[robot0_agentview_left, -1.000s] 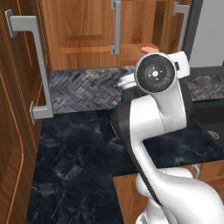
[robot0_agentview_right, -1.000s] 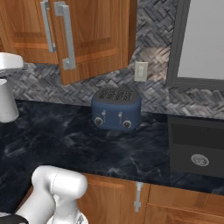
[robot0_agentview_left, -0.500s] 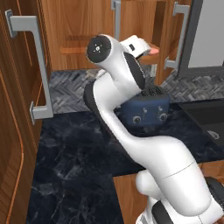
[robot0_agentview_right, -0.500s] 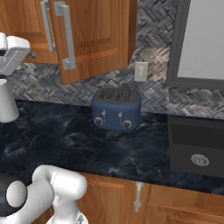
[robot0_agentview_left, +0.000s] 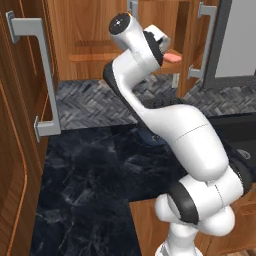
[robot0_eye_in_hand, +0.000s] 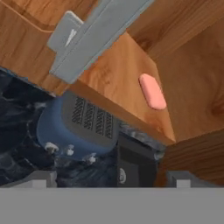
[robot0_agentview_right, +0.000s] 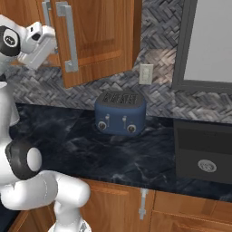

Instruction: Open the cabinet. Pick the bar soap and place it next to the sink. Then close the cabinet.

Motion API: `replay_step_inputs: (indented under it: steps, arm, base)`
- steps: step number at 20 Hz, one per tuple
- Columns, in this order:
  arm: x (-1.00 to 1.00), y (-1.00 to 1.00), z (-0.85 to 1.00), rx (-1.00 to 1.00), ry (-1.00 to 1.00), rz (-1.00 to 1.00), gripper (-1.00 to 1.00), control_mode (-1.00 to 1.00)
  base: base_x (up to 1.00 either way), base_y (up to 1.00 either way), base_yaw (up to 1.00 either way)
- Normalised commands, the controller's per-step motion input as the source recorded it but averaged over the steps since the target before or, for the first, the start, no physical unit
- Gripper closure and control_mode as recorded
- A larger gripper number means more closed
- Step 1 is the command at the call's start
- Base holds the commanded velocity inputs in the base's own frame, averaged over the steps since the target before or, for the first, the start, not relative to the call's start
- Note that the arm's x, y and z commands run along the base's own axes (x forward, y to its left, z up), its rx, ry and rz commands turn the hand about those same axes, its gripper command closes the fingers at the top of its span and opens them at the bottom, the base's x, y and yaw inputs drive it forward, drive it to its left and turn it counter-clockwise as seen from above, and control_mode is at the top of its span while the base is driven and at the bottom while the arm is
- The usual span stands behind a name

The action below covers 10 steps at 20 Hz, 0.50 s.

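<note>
Arm has swung up to the open cabinet since a second ago, gripper jaws apart and empty, bar soap on shelf upper right, toaster lettering unreadable.

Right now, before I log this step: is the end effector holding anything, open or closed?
End effector: open, holding nothing; bar soap lies ahead on the cabinet shelf.

veined black marble table, grey herringbone tile backsplash, white wall outlet, blue toaster, wooden base cabinets
</note>
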Motion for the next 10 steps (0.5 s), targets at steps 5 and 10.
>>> replay_step_inputs:
  steps: [5,10]
  arm:
    - [0.12,-0.92,0.00,0.00,0.02,0.00,-1.00,-1.00]
    - [-0.19,-1.00,0.02,0.00,-0.04,0.00,-1.00,-1.00]
  base:
    - [0.00,0.00,0.00]
    - [0.00,0.00,0.00]
